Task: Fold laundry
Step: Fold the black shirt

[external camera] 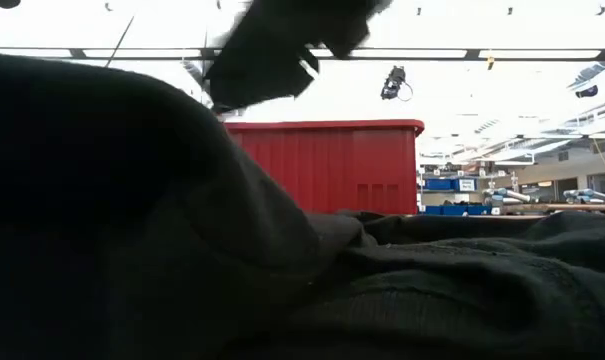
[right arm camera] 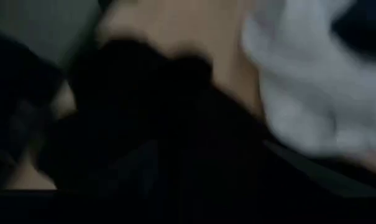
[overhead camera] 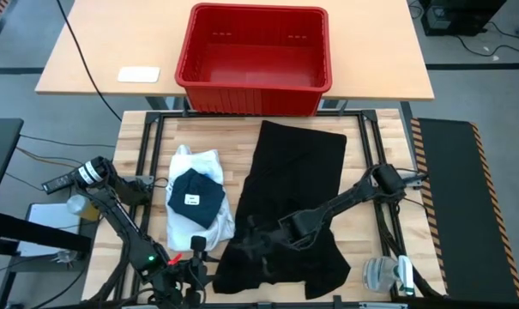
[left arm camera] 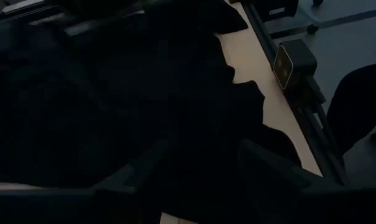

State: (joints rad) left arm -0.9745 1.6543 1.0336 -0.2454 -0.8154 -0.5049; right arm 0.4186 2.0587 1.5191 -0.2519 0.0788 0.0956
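A large black garment lies spread on the wooden table, its near end bunched. To its left lies a white shirt with a small dark piece on top of it. My right gripper hangs open just over the bunched black cloth and touches nothing that I can see; its own view is blurred. At the near edge my left gripper stands open beside the garment's near left corner, the black cloth spread beyond its fingers. In the low view the black cloth fills the foreground.
A red plastic crate stands on the far table behind the work surface, with a white card to its left. Bare wood shows to the right of the black garment and at the far left.
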